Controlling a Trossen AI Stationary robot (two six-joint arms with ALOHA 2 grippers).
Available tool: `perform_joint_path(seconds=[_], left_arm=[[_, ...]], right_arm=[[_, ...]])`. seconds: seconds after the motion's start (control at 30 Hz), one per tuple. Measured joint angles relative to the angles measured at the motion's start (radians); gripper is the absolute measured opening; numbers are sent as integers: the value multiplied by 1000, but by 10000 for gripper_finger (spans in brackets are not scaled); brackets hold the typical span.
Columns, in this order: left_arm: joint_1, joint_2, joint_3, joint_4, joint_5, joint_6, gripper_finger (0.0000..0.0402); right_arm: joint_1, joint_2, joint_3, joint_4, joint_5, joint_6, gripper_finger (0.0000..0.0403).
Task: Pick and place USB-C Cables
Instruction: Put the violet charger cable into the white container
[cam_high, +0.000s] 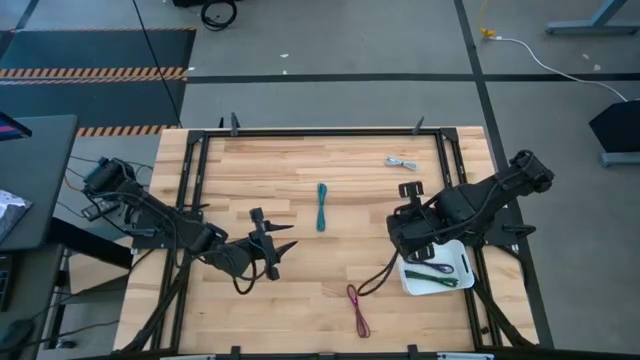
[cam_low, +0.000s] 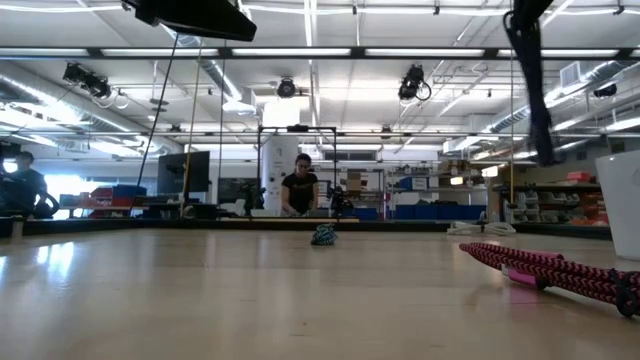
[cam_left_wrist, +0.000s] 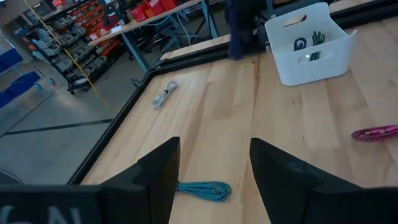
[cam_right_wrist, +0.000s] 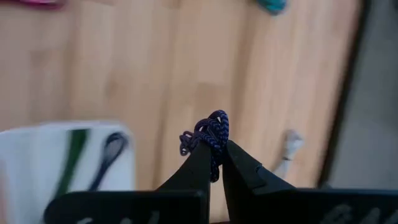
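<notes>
My right gripper is up above the table beside the white bin, shut on the blue cable. Purple and green cables lie inside the bin. The teal cable lies flat mid-table, the pale grey one near the far edge, and the maroon one near the near edge. My left gripper is open, left of the teal cable and apart from it. My right gripper pinches the blue cable between its two fingertips. A looped end sticks out just past the tips. The cable is lifted clear of the table, and in the low view a dark blue length hangs down from above.
A black frame runs around the wooden table top. The bin stands near the right edge, its open top up. Bare wood lies between the teal and maroon cables. A person stands far behind the table in the low view.
</notes>
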Motion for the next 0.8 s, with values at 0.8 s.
perform_joint_path(seconds=[0.8], left_arm=[[1, 0, 0, -12, 0, -53, 201]], right_arm=[[-108, -29, 373, -1, -87, 48, 22]])
